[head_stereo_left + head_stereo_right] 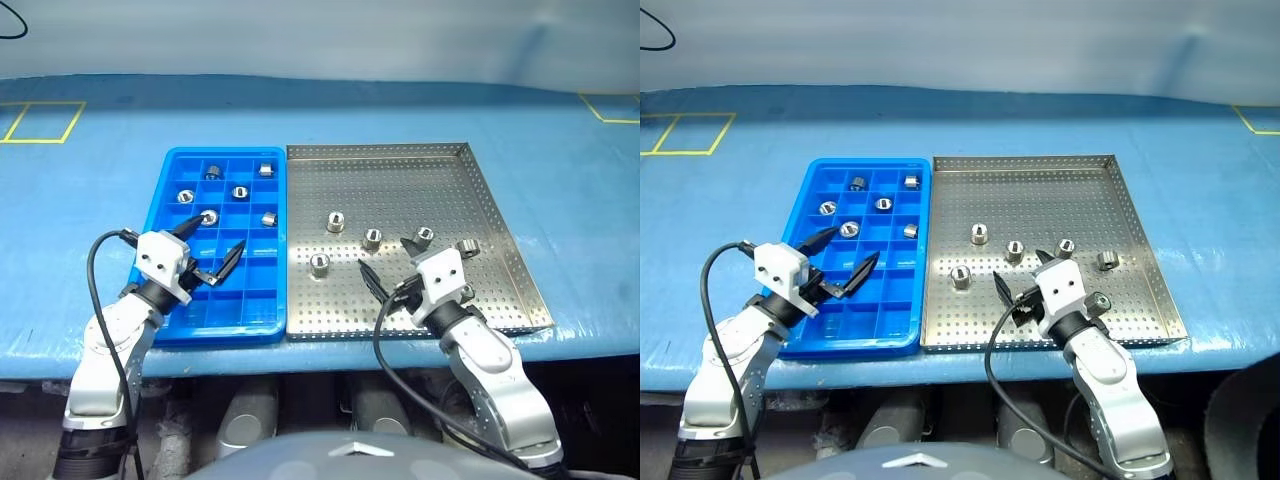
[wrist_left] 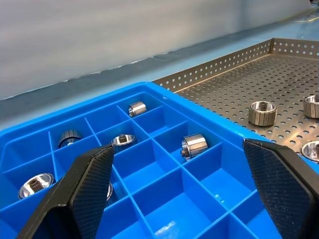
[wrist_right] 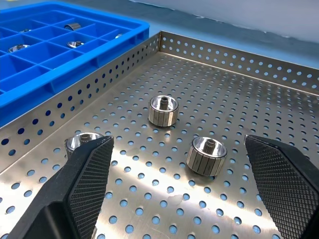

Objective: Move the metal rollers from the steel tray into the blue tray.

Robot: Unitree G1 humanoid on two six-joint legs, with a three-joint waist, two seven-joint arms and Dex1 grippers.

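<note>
- Left claw (image 1: 208,256) hangs over the blue tray's (image 1: 175,325) near cells, fingers apart, empty
- Right claw (image 1: 388,262) hangs over the steel tray's (image 1: 500,225) near part, fingers apart, empty
- Six metal rollers (image 1: 335,222) lie in the steel tray
- Six more sit in the blue tray's far cells on the blue surface (image 1: 100,200)

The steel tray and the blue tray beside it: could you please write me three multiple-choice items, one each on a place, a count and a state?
1. Where is the blue tray relative to the steel tray?
A. On the robot's left of it
B. On the robot's right of it
C. Stacked on it

2. How many metal rollers lie in the steel tray?
A. Two
B. Six
C. Nine

3. What state is the right end effector in?
A. Shut on a roller
B. Open, holding nothing
C. Shut, holding nothing

Key: 1 A, the trays sit side by side, blue leftward. 2 B, six rollers counted on the perforated floor. 3 B, fingers apart with nothing between them.
</note>
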